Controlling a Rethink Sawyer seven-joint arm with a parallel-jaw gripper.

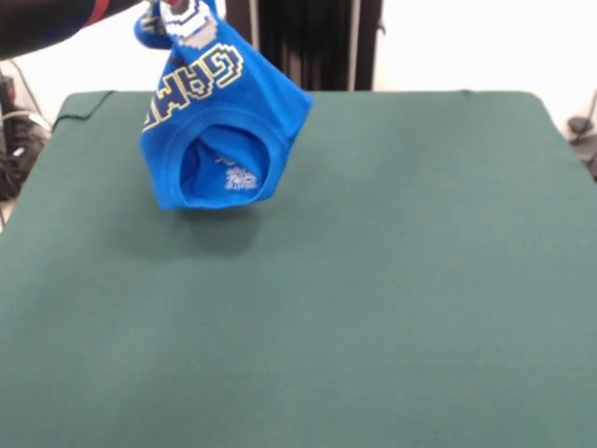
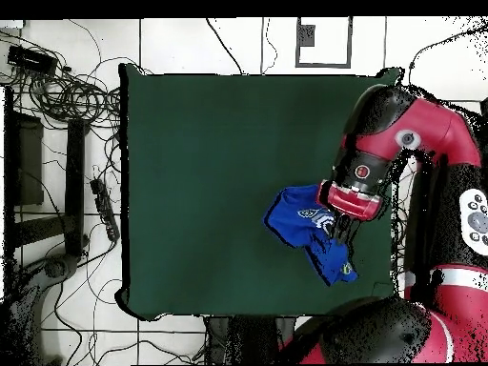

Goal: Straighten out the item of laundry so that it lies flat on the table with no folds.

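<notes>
Below claw, blue shirt hangs bunched, clear of green table, neck hole facing front; claw clamped on shirt top.

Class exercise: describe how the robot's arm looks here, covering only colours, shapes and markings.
The arm is bulky and rounded, with glossy red shells over black joints. A round grey disc marks one joint, and a white panel with dark buttons sits on a black segment. Its wrist ends in a red cuff.

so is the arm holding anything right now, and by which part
Yes, the tool holds the blue shirt up off the table, gripped in bunched cloth at its top; the collar hangs lowest.
</notes>
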